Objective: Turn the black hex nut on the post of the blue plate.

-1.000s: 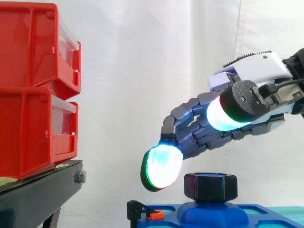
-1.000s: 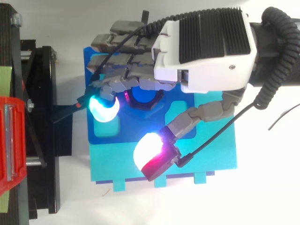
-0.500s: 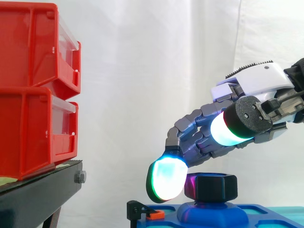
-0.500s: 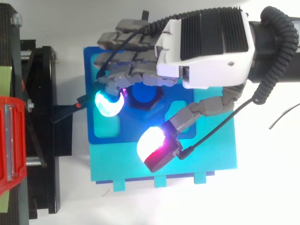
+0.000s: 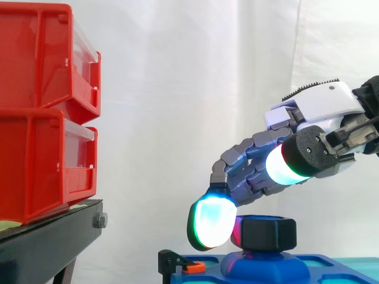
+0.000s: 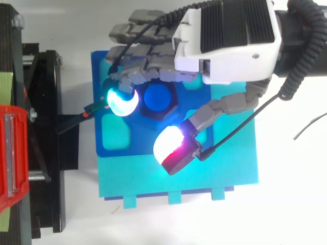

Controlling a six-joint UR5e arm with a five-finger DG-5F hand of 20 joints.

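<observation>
Black hex nut sat on the post of the blue plastic plate. I saw the robot hand over it, loosely bent, gripping nothing: one cyan-glowing fingertip right beside the nut's flank, thumb held well clear.

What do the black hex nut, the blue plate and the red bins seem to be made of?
Black hex nut: probably plastic, with a matt surface and softly rounded edges; possibly printed.
Blue plate: plastic, smooth with a slight sheen and shaped recesses.
Red bins: glossy moulded plastic, shown by even colour and light sheen, with clear front panels.
</observation>
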